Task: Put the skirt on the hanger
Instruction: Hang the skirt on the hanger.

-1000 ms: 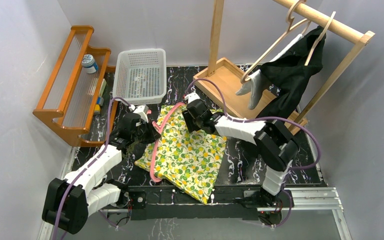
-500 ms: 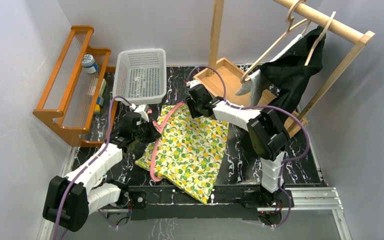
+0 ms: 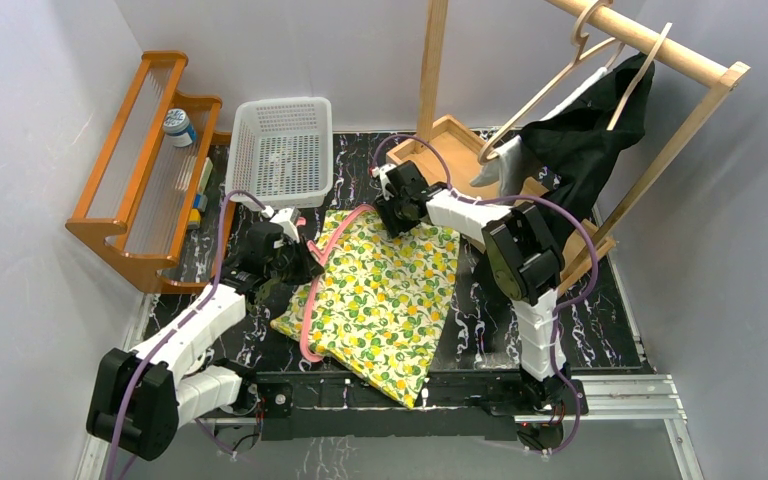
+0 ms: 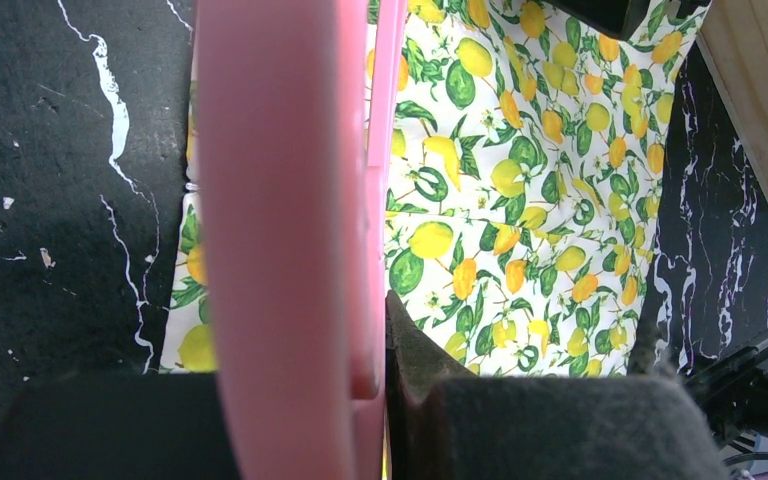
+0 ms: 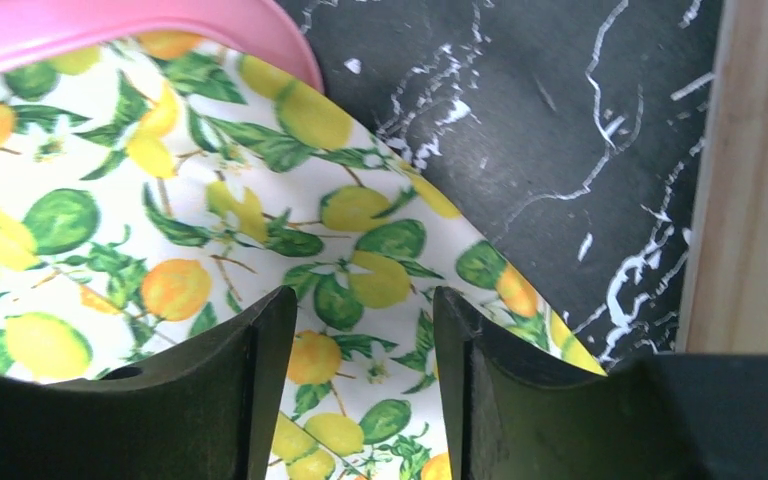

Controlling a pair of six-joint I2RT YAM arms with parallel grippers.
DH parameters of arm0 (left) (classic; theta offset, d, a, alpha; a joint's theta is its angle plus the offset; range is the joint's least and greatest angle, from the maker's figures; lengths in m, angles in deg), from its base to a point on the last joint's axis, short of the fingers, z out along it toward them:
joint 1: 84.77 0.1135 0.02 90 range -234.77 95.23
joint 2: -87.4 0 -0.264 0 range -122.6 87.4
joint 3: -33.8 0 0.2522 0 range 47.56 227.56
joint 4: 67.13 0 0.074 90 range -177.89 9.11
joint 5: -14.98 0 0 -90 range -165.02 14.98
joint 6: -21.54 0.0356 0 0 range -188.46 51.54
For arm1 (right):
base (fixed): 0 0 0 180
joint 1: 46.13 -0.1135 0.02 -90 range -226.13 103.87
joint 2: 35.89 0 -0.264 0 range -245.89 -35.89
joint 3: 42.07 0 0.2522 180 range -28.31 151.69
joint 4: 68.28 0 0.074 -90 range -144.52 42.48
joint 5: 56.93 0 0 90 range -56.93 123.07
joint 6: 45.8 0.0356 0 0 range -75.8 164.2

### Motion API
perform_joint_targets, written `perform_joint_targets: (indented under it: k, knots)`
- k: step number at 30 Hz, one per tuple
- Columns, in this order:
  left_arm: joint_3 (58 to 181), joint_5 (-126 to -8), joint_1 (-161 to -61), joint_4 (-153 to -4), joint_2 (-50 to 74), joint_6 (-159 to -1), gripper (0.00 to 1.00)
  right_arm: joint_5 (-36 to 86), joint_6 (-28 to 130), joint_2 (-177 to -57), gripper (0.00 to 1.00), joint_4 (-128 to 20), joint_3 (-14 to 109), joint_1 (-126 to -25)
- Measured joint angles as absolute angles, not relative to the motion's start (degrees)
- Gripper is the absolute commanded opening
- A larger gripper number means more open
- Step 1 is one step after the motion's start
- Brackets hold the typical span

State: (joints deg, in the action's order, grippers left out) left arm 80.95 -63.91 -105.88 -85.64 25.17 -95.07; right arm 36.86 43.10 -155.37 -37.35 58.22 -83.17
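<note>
The skirt [image 3: 385, 300], white with a lemon print, lies flat on the black marbled table. A pink hanger [image 3: 312, 290] lies along its left edge and top. My left gripper [image 3: 298, 268] is shut on the pink hanger [image 4: 280, 200] at its left side. My right gripper [image 3: 392, 218] is open, its jaws down over the middle of the skirt's top edge, with cloth showing between the fingers [image 5: 260, 390]. The hanger's curved end [image 5: 110, 30] shows at that edge, left of my right gripper.
A white basket [image 3: 282, 150] stands behind the skirt. A wooden rack [image 3: 150, 170] is at the left. A wooden clothes stand [image 3: 460, 160] with hangers and dark garments [image 3: 580, 150] is at the back right, its base edge [image 5: 750, 180] close to my right gripper.
My right gripper has moved back and a little right, from over the skirt's upper middle to the middle of its top edge. The left gripper has kept hold of the hanger.
</note>
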Motion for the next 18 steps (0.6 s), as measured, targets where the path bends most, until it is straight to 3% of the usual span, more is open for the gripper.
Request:
perform_joint_targets:
  k: [5, 12, 14, 18]
  knots:
    - [81.4, -63.2, -105.9, -85.6, 24.6, -94.6, 0.00, 33.0, 42.4, -155.9, 0.27, -37.5, 59.4, -82.5]
    - [81.7, -62.1, -105.9, -85.4, 24.1, -94.0, 0.00, 33.1, 42.5, -157.6, 0.10, -38.1, 60.2, -82.5]
    - [81.8, -62.0, -105.9, -85.3, 24.1, -94.0, 0.00, 33.2, 42.5, -157.6, 0.13, -38.0, 60.2, -82.5]
    - [81.9, -62.1, -105.9, -85.4, 24.1, -94.0, 0.00, 33.4, 42.8, -157.6, 0.47, -37.7, 60.2, -82.5]
